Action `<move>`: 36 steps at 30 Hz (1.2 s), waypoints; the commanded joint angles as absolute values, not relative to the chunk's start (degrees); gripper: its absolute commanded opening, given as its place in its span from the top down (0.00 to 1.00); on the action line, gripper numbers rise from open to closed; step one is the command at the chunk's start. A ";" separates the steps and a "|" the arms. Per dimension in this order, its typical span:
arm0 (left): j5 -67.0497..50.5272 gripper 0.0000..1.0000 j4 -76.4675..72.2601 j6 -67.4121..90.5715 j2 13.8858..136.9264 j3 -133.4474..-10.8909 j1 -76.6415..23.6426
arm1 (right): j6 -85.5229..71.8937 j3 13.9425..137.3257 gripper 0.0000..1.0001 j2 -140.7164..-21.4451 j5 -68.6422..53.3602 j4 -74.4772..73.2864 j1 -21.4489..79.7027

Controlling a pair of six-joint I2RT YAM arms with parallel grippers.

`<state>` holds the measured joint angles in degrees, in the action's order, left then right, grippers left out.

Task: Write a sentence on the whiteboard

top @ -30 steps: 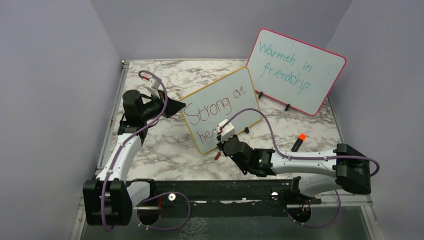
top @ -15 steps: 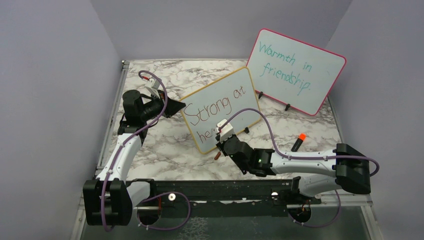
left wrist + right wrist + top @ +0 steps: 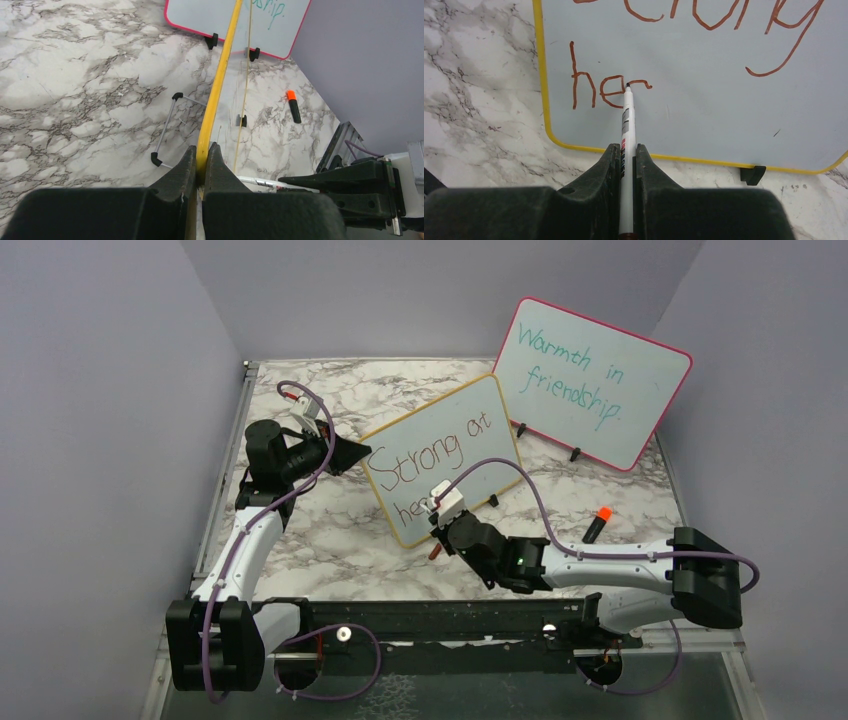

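On whiteboard (image 3: pixel 482 455), yellow frame, mid-table: red-brown handwriting (image 3: pixel 415 455). Top line reads "Strong at". Second line, at near left corner, reads "he" plus one unfinished stroke resembling "r".

On pink-framed board (image 3: pixel 655 390), far right: teal handwriting (image 3: pixel 570 375), "Warmth in" above "friendship." with full stop. Left wrist view catches only tail of that word, roughly "…ip."

On marker (image 3: pixel 626 125) barrel: printed label, red and black; lettering too small to read.

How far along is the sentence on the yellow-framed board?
Done: "Strong at" tops the whiteboard. In hand: the right gripper holds the marker, its tip at a part-drawn letter after "he"; the left gripper clamps the board's edge. Left: the rest of the sentence.
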<state>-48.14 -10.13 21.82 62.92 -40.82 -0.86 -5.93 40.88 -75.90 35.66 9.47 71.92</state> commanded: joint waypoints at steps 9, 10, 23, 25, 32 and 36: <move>-43.04 1.00 -6.15 17.31 64.05 -41.16 -0.53 | -8.47 40.38 0.99 -75.24 33.33 3.88 71.72; -43.05 1.00 -6.15 17.31 64.01 -41.15 -0.53 | -8.46 40.28 0.99 -75.23 33.46 3.79 71.74; -43.06 1.00 -6.07 17.31 64.10 -41.18 -0.53 | -8.79 39.76 0.99 -75.20 34.37 2.25 71.72; -43.07 1.00 -6.06 17.31 64.15 -41.13 -0.53 | -8.84 39.59 0.99 -74.99 34.49 1.99 71.72; -43.07 1.00 -5.98 17.23 64.08 -41.13 -0.53 | -8.70 39.03 0.99 -74.45 36.66 1.91 71.73; -43.02 1.00 -5.98 17.23 64.05 -41.07 -0.53 | -8.60 38.60 0.99 -74.31 38.41 3.21 71.72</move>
